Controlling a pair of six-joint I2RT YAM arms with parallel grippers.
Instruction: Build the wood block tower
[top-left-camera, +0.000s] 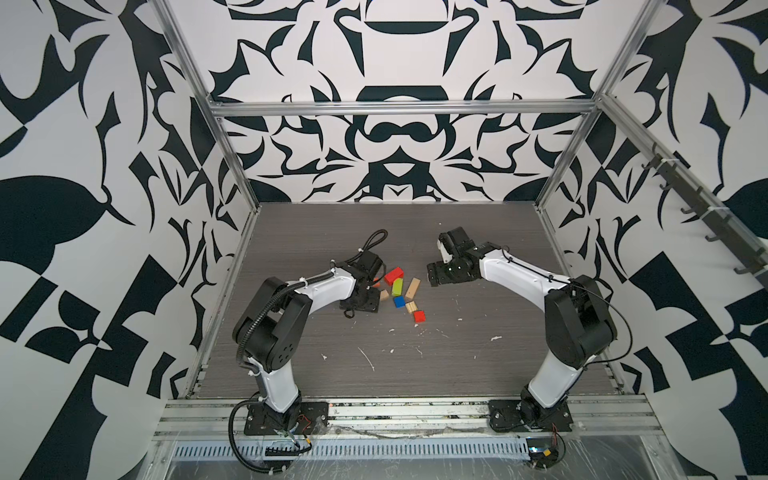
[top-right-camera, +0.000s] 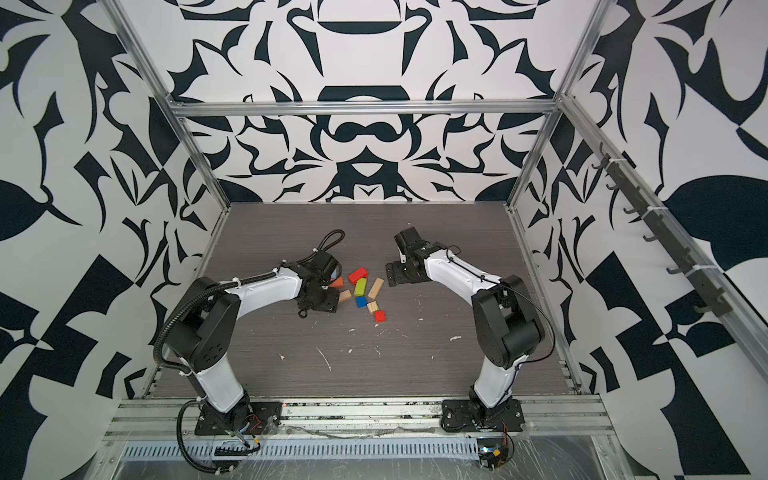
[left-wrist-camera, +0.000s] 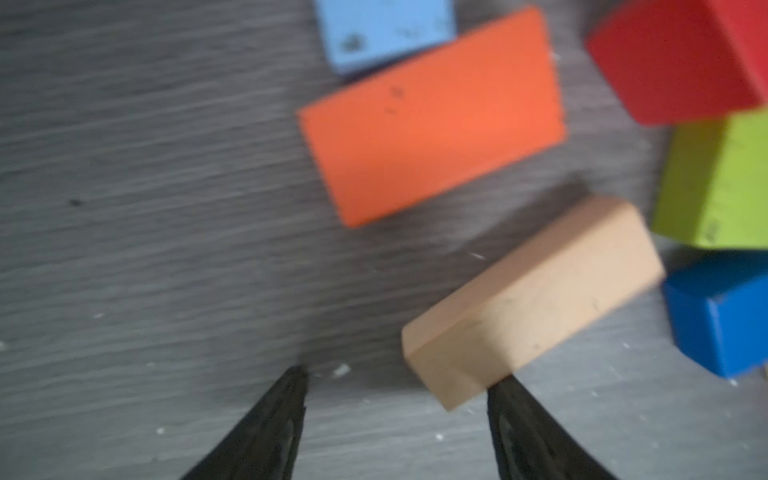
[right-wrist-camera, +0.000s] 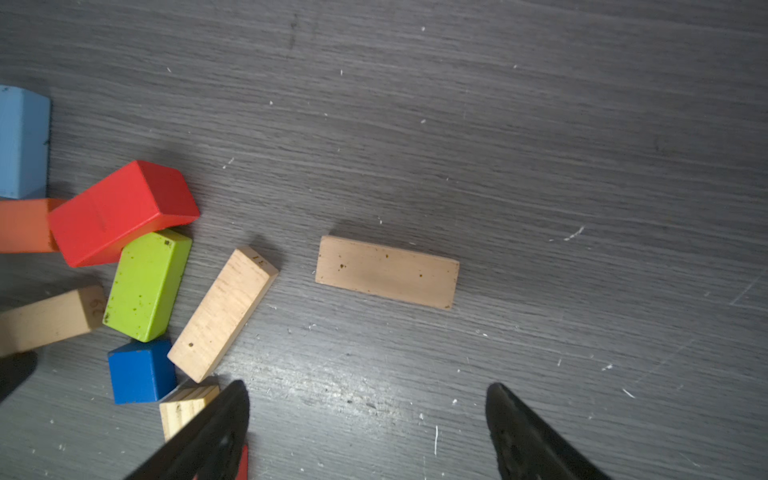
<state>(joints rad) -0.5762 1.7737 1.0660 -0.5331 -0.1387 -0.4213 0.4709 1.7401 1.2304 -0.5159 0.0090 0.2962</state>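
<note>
The wood blocks lie loose on the table with no tower standing. In both top views, a red plank (top-left-camera: 393, 275), a lime green block (top-left-camera: 397, 286), a tan plank (top-left-camera: 412, 289), a blue cube (top-left-camera: 399, 301), a tan cube (top-left-camera: 411, 307) and a red cube (top-left-camera: 419, 316) are clustered mid-table. My left gripper (left-wrist-camera: 399, 386) is open, low over the table. One end of a tan block (left-wrist-camera: 532, 299) reaches between its fingertips, against one finger, and an orange plank (left-wrist-camera: 432, 120) lies beyond. My right gripper (right-wrist-camera: 368, 395) is open and empty, with a flat tan plank (right-wrist-camera: 386, 272) just ahead of it.
A light blue block (left-wrist-camera: 382, 29) lies past the orange plank. White flecks dot the grey table (top-left-camera: 374, 357) in front of the blocks. Metal frame posts and patterned walls close in the back and both sides.
</note>
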